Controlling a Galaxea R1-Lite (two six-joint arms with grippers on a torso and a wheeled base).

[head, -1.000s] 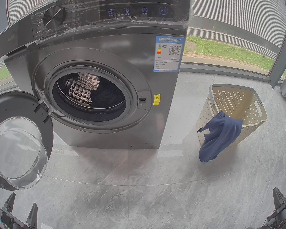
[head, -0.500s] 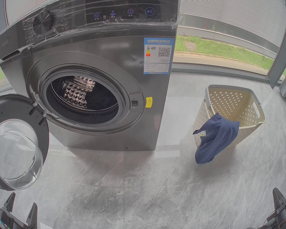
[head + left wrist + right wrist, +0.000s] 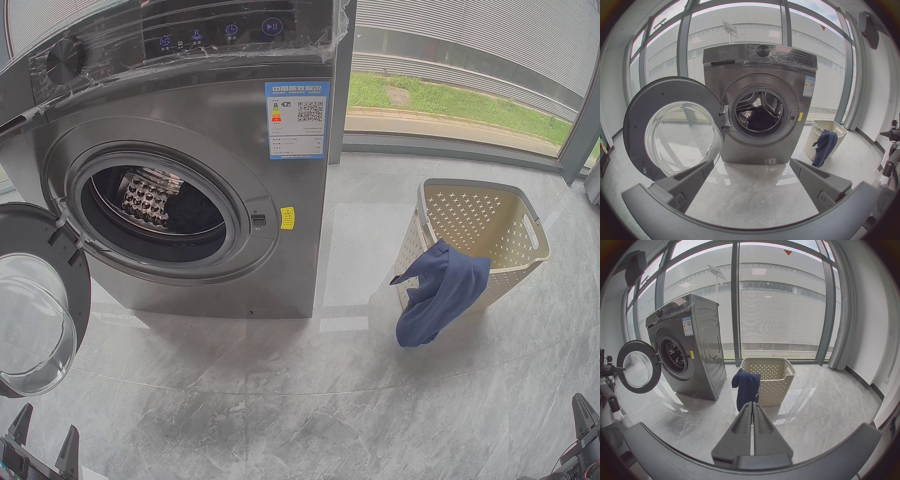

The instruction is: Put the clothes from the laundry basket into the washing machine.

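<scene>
My left hand (image 3: 750, 166) hangs low over the grey floor (image 3: 300, 400) at about seven o'clock. Its two fingers are spread wide with nothing between them, and it faces the washing machine (image 3: 206, 112), which stands at about eleven o'clock from me. My right hand (image 3: 752, 415) is low at about five o'clock, with its fingers pressed flat together and nothing held. The machine's round door (image 3: 37, 312) is swung fully open toward nine o'clock. It is hinged at the nine o'clock edge of the opening, and its clear glass bowl faces me. Through the open mouth I see the studded metal drum (image 3: 147, 200), and something dark blue (image 3: 197, 215) lies inside it toward the back. A blue-and-white label (image 3: 297, 120) sits near the upper corner of the machine's front on the three o'clock side. A small yellow sticker (image 3: 287, 218) is below it, just beside the door latch. The laundry basket (image 3: 484, 219) stands upright on the floor at about two o'clock, well apart from the machine. It is cream plastic pierced with star-shaped holes. A dark blue garment (image 3: 444, 294) is draped over the basket's rim at the corner nearest me. A small part of it lies over the rim and most hangs down the outside wall. Its lower end is close to the floor, but I cannot tell whether it touches. Beyond the basket, at about one o'clock, a tall window (image 3: 469, 75) looks out on grass and a grey building.
</scene>
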